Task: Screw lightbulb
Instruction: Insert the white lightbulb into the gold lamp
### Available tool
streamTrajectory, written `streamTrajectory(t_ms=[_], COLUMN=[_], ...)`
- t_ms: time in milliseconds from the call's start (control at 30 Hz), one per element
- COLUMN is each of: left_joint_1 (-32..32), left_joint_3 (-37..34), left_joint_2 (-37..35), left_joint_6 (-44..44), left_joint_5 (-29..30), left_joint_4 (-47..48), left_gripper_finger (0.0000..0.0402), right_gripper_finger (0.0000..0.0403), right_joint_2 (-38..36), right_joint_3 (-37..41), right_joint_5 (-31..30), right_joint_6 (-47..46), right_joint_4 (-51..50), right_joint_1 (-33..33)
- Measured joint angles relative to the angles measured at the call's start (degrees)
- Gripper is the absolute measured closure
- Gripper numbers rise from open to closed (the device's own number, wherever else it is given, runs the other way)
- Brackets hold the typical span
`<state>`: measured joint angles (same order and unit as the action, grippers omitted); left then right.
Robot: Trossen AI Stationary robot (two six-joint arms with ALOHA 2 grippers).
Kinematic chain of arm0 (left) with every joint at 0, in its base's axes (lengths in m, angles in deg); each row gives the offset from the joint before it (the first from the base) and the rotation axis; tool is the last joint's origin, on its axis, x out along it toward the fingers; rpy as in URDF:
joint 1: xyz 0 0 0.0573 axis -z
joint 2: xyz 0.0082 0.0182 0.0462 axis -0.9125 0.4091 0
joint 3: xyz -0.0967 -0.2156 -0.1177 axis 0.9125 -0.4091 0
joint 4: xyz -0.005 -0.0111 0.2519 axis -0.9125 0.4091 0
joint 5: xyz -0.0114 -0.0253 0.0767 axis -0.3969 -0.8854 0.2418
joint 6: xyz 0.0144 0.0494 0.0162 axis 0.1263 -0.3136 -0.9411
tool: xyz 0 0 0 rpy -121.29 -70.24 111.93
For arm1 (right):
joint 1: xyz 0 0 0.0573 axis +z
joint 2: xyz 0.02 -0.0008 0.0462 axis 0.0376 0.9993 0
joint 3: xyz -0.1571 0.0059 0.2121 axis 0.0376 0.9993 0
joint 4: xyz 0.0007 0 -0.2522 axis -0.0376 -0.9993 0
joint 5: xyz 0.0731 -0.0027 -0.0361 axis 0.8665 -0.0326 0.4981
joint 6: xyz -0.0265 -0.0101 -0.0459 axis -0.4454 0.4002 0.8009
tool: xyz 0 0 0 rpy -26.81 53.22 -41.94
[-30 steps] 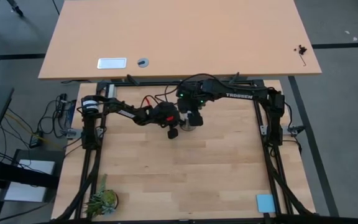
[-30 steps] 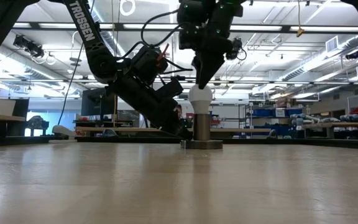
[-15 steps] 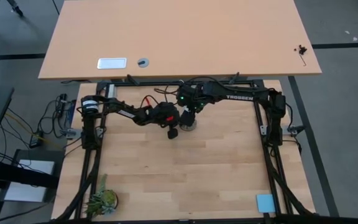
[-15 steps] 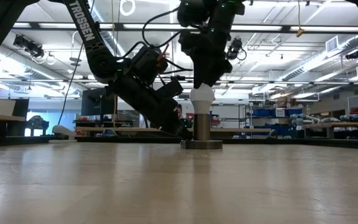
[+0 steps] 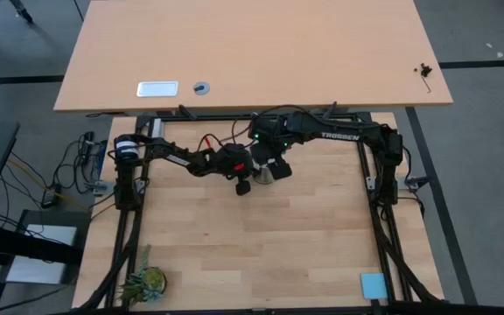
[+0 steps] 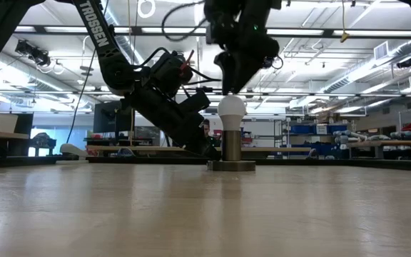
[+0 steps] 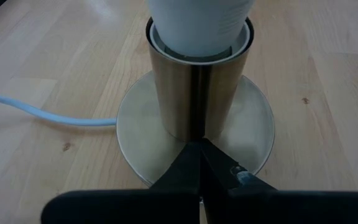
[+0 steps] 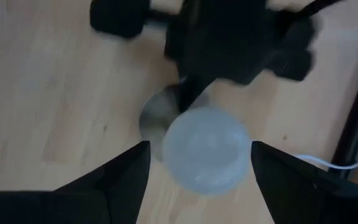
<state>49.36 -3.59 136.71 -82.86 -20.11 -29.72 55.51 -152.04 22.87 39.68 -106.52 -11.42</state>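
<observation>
- White and pear-shaped, the lightbulb [image 6: 231, 108] is seen upright in the metal socket [image 6: 231, 146], its narrow end sunk in the socket's rim; the socket's round base [image 7: 135, 124] lies flat on the wooden table [image 5: 261, 245], near the table's far edge and about midway across.
- The left arm is stretched from its mount at the table's left far corner towards the middle, sloping down steeply in the low view, with its wrist low and the left gripper [image 7: 201, 149] brought to table height.
- The left gripper's fingers [image 7: 219, 168] are pressed together into one dark wedge with nothing between them; their tip is laid on the base, right against the socket's wall.
- The right arm is reached in from the right far corner along the table's far edge, then bent downward, so that the right gripper [image 8: 197, 165] is pointed straight down over the lightbulb.
- The right gripper's fingers [image 8: 120, 174] are spread wide, one on each side of the lightbulb as seen from the wrist; nothing is held, and in the low view their tips are just above the lightbulb's top, a small gap being seen.
- A white cord [image 7: 42, 115] is run from the base across the table.
</observation>
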Motion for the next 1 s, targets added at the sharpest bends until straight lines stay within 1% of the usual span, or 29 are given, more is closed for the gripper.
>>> streamTrajectory(t_ms=[200,300,400,467,533,667,733,800,833,900,1000], left_joint_1=[0.0,0.0,0.0,0.0,0.0,0.0,0.0,0.0,0.0,0.0,0.0], left_joint_3=[0.0,0.0,0.0,0.0,0.0,0.0,0.0,0.0,0.0,0.0,0.0], left_joint_2=[0.0,0.0,0.0,0.0,0.0,0.0,0.0,0.0,0.0,0.0,0.0], left_joint_6=[0.0,0.0,0.0,0.0,0.0,0.0,0.0,0.0,0.0,0.0,0.0], left_joint_5=[0.0,0.0,0.0,0.0,0.0,0.0,0.0,0.0,0.0,0.0,0.0], left_joint_4=[-0.1,0.0,-0.1,-0.1,-0.1,-0.1,-0.1,-0.1,-0.1,-0.1,-0.3], left_gripper_finger=[0.04,0.04,0.04,0.04,0.04,0.04,0.04,0.04,0.04,0.04,0.04], right_gripper_finger=[0.0126,0.0134,0.0151,0.0164,0.0172,0.0173,0.017,0.0166,0.0163,0.0158,0.0149], right_joint_2=[-0.2,-0.3,-0.4,-0.5,-0.6,-0.7,-0.7,-0.7,-0.6,-0.5,-0.1], right_joint_3=[4.6,5.5,6.0,6.6,7.4,8.7,9.0,9.1,9.1,8.9,6.1], right_joint_5=[-0.4,-0.8,-1.4,-1.9,-2.4,-3.0,-1.2,1.8,3.4,5.6,6.1], right_joint_6=[5.6,5.4,2.0,-2.6,-9.6,-31.2,-39.1,-45.8,-48.3,-50.7,-50.8], right_joint_4=[3.4,5.9,6.1,6.6,6.7,6.8,6.7,6.3,6.3,5.7,3.2], right_joint_1=[-0.5,-0.3,-0.3,-0.3,-0.3,-0.3,-0.4,-0.9,-1.3,-1.8,-1.9])
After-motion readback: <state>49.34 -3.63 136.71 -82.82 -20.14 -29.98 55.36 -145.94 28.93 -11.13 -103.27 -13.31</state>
